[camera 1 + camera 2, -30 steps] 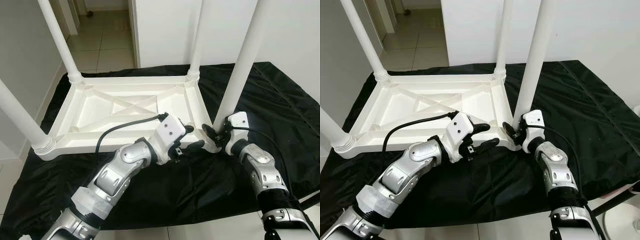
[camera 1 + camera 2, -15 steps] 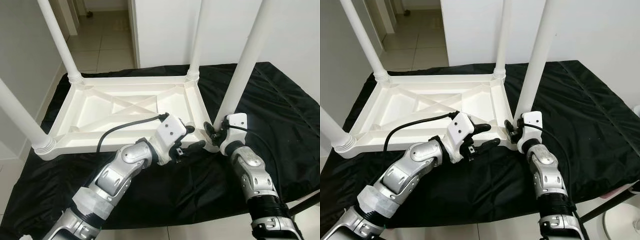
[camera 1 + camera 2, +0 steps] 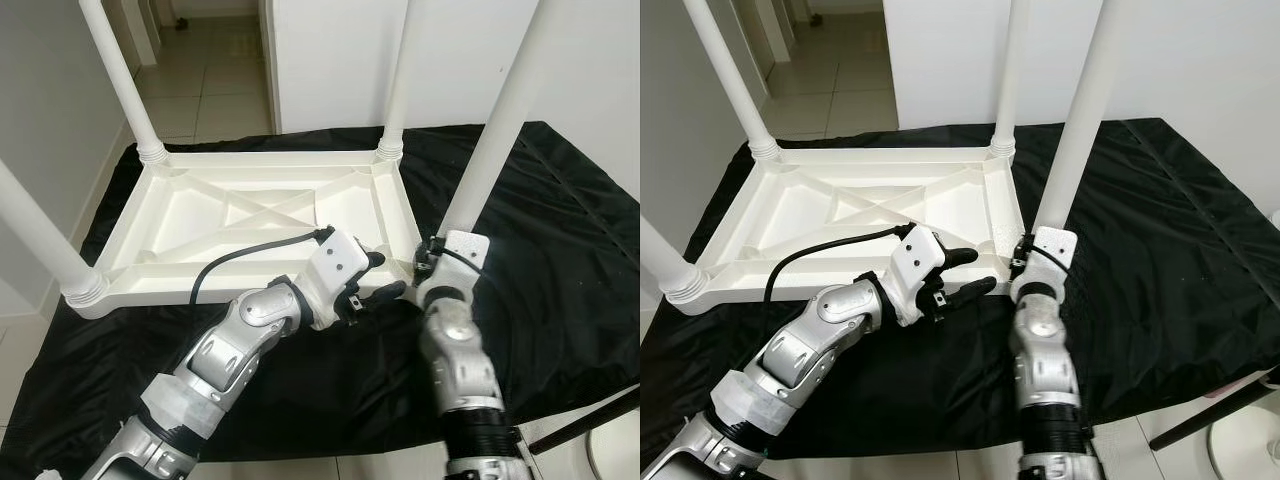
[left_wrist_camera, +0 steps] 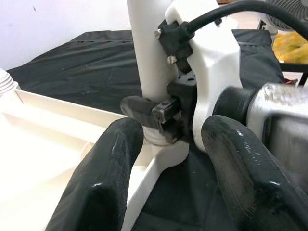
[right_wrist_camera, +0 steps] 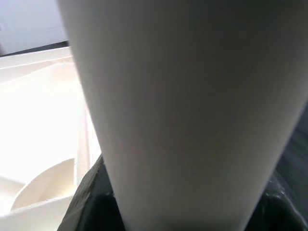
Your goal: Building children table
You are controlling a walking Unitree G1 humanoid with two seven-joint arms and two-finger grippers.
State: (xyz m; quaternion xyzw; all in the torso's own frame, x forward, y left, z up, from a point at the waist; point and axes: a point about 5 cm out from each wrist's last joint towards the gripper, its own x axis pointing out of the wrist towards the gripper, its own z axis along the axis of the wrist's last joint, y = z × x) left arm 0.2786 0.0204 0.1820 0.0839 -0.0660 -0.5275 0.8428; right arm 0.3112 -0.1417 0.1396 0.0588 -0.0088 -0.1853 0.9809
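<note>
A white plastic children's table (image 3: pixel 250 215) lies upside down on a black cloth, its legs pointing up. My right gripper (image 3: pixel 428 264) is shut on the base of the near right leg (image 3: pixel 495 130), where it meets the table corner. In the right wrist view that leg (image 5: pixel 192 110) stands close between the dark fingers (image 5: pixel 91 192). My left gripper (image 3: pixel 385 275) hovers open at the table's front rim, just left of that corner. In the left wrist view its fingers (image 4: pixel 103 173) frame the leg (image 4: pixel 149 48) and the right gripper's white body (image 4: pixel 211 72).
The black cloth (image 3: pixel 560 230) spreads around the table. Three other white legs (image 3: pixel 120 70) stand at the far left, far right and near left corners. A white wall (image 3: pixel 340 50) rises behind; tiled floor (image 3: pixel 200 90) runs off at the far left.
My right forearm has swung leftward, turning the gripper around the leg's base while it stays clasped there. The left gripper has hardly moved.
</note>
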